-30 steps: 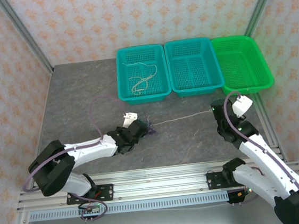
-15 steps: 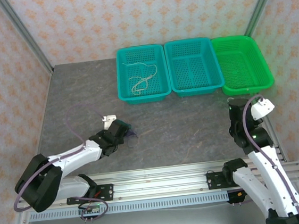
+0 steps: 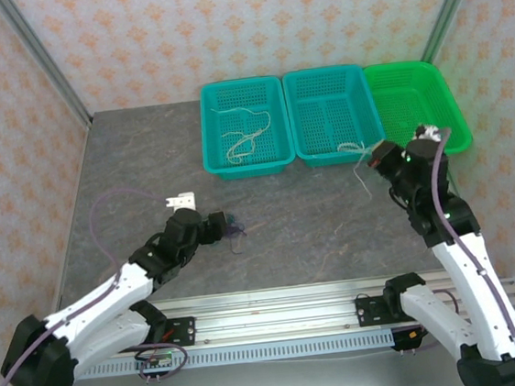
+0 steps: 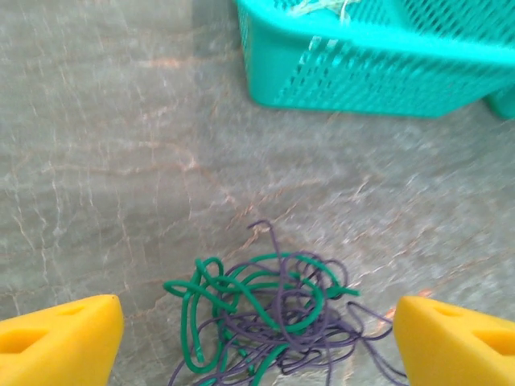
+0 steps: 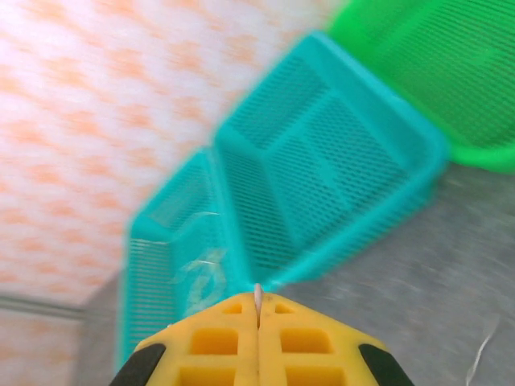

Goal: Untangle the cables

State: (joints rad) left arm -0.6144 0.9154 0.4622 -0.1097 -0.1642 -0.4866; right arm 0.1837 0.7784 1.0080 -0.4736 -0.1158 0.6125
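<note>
A: Where's the tangle?
B: Green and purple cables (image 4: 265, 310), thin curly loops on the mottled grey table (image 4: 121, 121), between the left gripper's (image 4: 257, 322) wide-apart yellow fingers (image 4: 56, 338). The lower edge is cut off.
A: Right gripper (image 5: 257, 312)?
B: Blurred, but clamped on 1 whitish wire (image 5: 257, 293) near the middle teal mesh basket (image 3: 338, 154).

Your white-shelled left arm (image 3: 111, 291) and right arm (image 3: 473, 272) match: moulded white covers, black joint housings, black base mounts (image 3: 405, 295). Thin purple-grey cable (image 3: 93, 219) loops off each. Left fingertips (image 4: 60, 342): recessed yellow wedges. Right fingertips (image 5: 217, 342): yellow, square recesses, black trim behind.
</note>
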